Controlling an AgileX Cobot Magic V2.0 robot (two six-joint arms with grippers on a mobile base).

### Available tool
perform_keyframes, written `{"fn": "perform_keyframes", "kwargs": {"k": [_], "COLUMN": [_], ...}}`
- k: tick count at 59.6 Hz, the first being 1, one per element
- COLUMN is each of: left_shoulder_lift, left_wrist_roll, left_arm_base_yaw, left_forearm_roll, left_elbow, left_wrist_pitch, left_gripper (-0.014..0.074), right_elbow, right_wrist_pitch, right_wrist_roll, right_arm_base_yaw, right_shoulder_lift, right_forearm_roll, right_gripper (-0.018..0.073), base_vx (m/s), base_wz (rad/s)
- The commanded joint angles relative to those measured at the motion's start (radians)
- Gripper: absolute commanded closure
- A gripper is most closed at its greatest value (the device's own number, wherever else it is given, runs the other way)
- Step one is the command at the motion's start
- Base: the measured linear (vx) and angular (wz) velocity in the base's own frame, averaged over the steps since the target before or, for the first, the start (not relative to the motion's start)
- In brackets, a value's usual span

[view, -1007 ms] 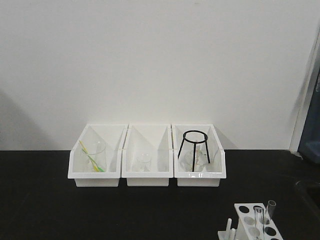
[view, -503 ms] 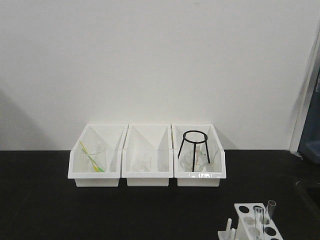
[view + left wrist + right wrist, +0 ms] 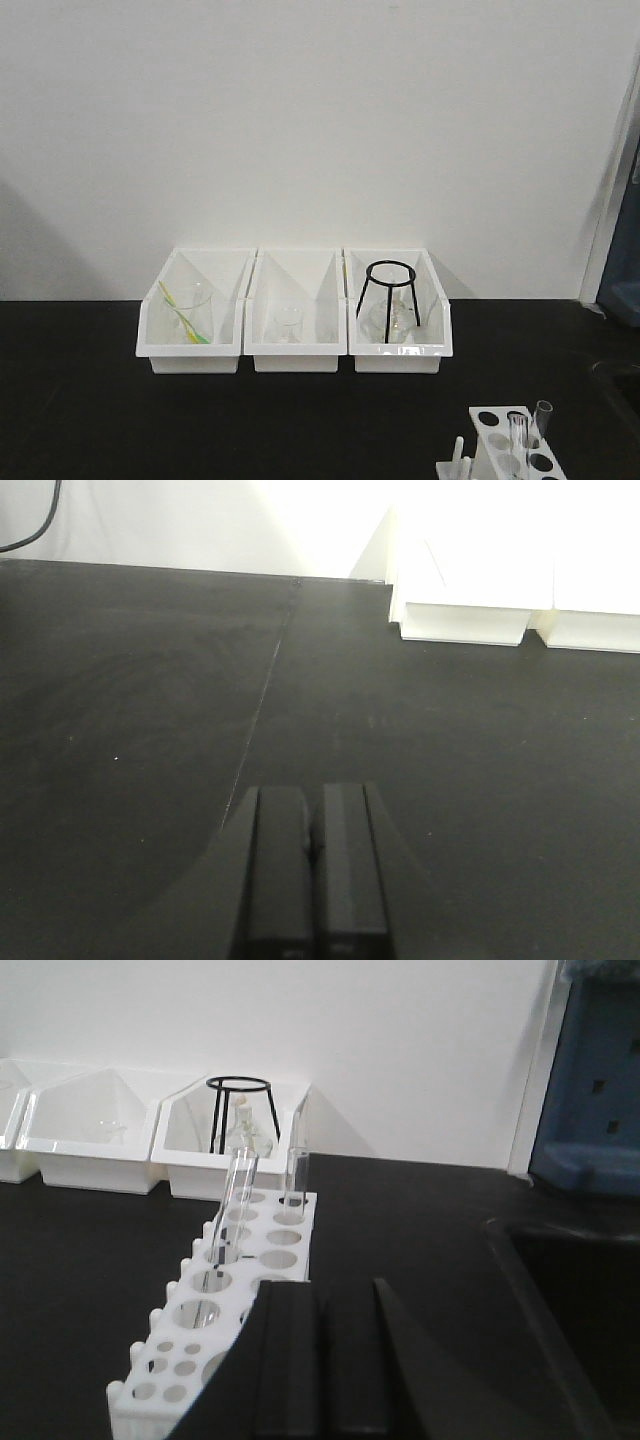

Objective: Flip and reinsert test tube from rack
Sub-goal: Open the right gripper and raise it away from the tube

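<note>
— While the right gripper [image 3: 325, 1360] sits low at the near end of the rack [image 3: 225, 1300], where is the test tube [image 3: 236, 1210]?

— Standing tilted in a hole of the rack, just beyond that gripper's fingertips and untouched. A second tube [image 3: 294, 1168] stands at the far end.

— And the jaws?

— Pressed together on nothing. The left gripper [image 3: 312, 875] is likewise closed and empty, over the black table [image 3: 130, 700], well apart from the rack, with white bins [image 3: 470, 600] ahead.
</note>
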State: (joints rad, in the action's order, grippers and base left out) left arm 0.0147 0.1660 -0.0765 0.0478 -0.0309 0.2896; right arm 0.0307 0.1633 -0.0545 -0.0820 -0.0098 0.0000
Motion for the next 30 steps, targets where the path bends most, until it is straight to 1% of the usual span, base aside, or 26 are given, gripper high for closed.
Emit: {"fn": "perform_keyframes", "kwargs": {"k": [1,30], "left_shoulder_lift": [0.013,0.013], "left_wrist_roll": [0.0,0.0], "left_arm_base_yaw": [0.007,0.007], "left_forearm_roll": [-0.004,-0.004], "left_elbow": [-0.001,-0.001], "left_wrist_pitch": [-0.088,-0.088], "left_gripper": [0.0603,0.0603], "right_elbow": [0.001,0.001], "right_wrist_pitch": [-0.051,-0.048], "right_wrist_roll": [0.005,0.005], "right_arm_base_yaw": [0.002,0.002], "right_shoulder_lift": [-0.008,-0.008], "right_forearm_roll": [0.011,0.018], "right_gripper": [0.0572,0.0571], "base_vx": [0.0,0.0], "base_wz": [0.0,0.0]}}
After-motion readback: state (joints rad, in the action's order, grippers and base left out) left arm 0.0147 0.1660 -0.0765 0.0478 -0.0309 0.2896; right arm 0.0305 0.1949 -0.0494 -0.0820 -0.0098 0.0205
